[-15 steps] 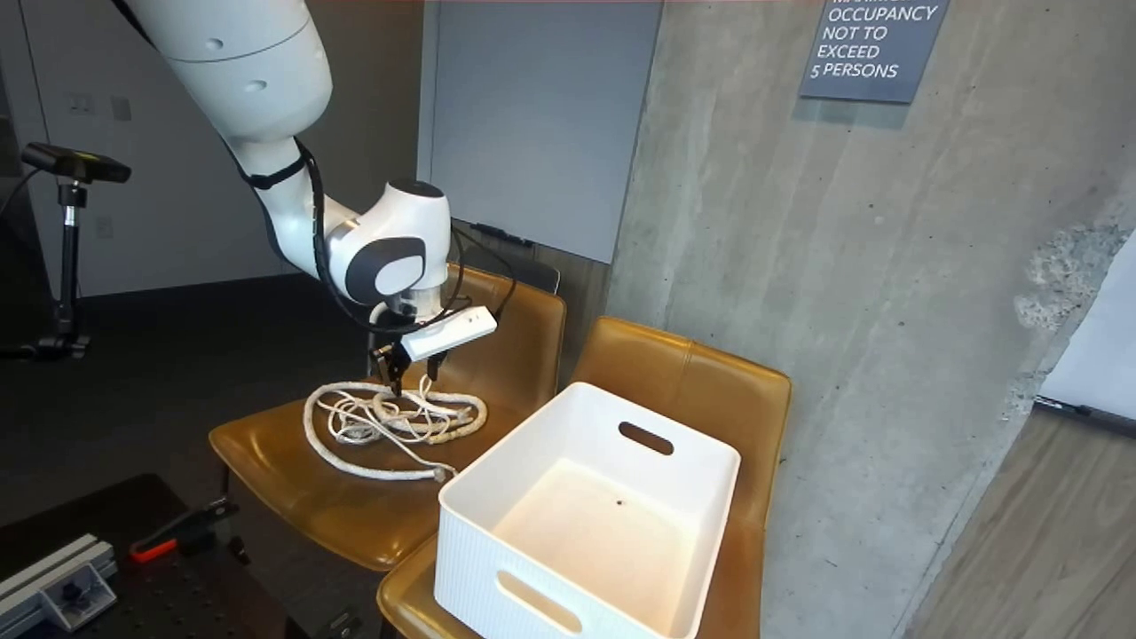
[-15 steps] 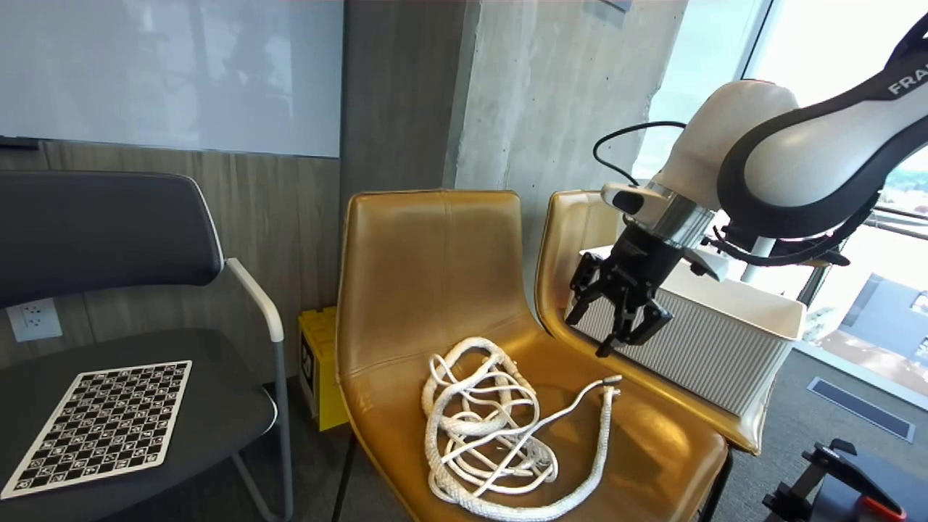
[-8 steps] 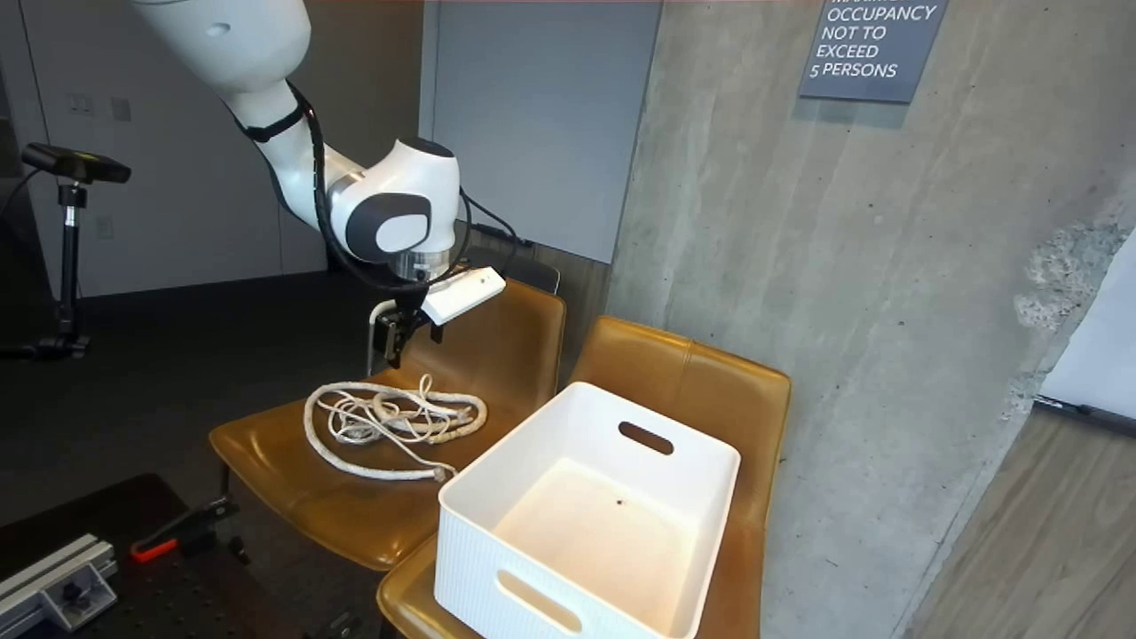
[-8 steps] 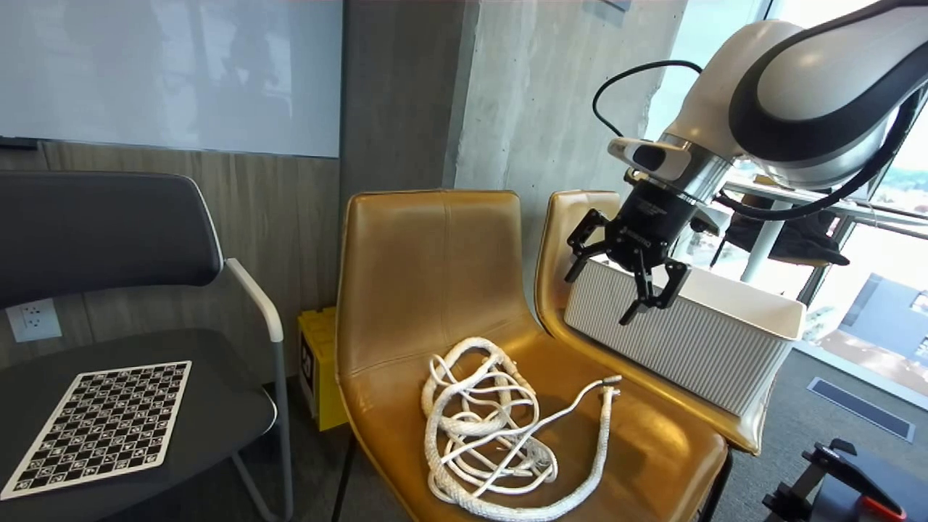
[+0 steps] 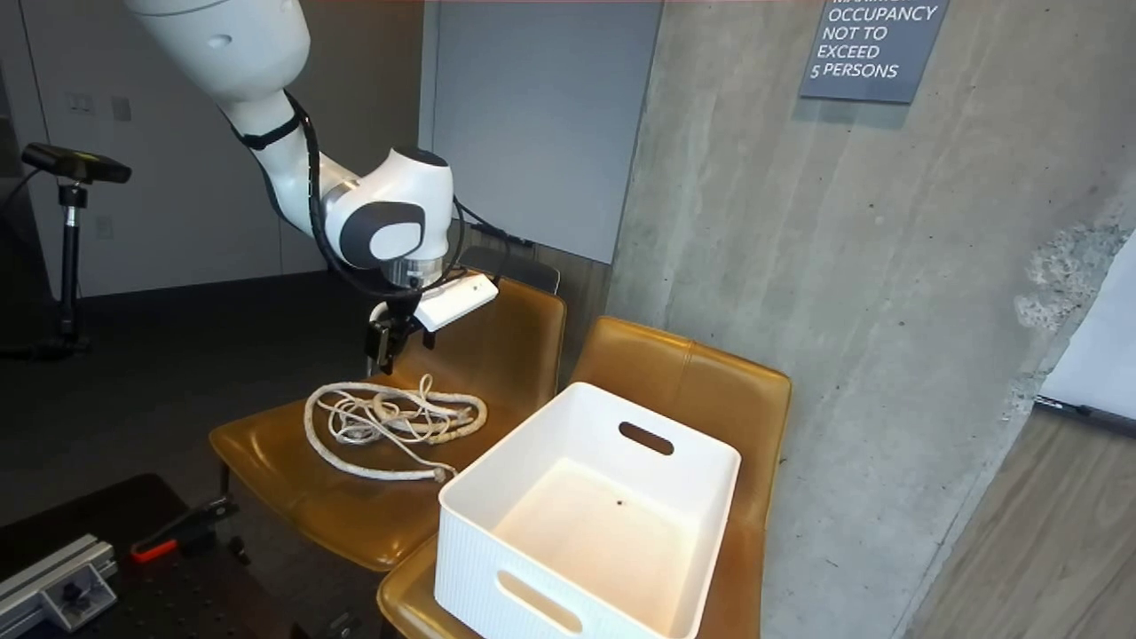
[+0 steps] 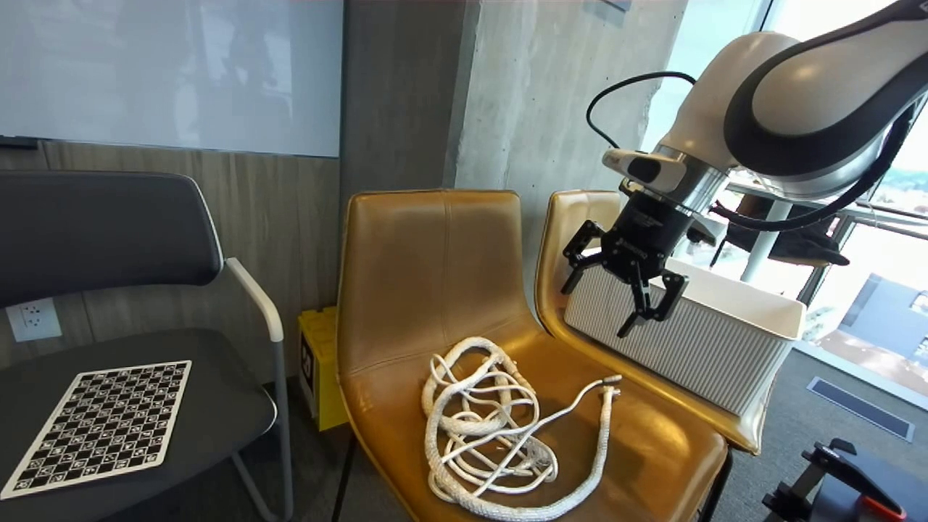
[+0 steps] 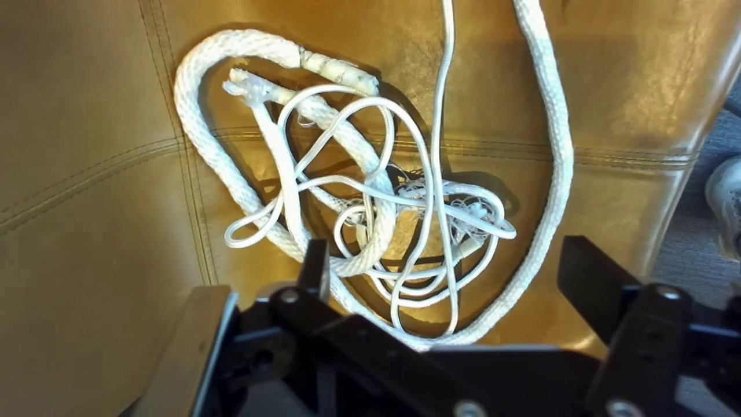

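Higher and spread wider than a second ago, the robot claw [image 6: 595,311] hangs, jaws apart and gripping nothing, above a tangled white rope [image 7: 384,223] on a brown chair [image 6: 435,275]. A matching chair [image 5: 683,373] beside it bears a white bin [image 5: 466,555]. Gripping squarely across the rope's thick part would likely hold best. A wall sign [image 5: 874,49], top cropped, reads "OCCUPANCY NOT TO EXCEED 5 PERSONS."

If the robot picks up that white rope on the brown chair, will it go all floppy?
Probably floppy: the white rope bends in loose loops on the chair. It may come up tangled, since the thin cords cross over each other. It probably won't roll, lying spread out like that.
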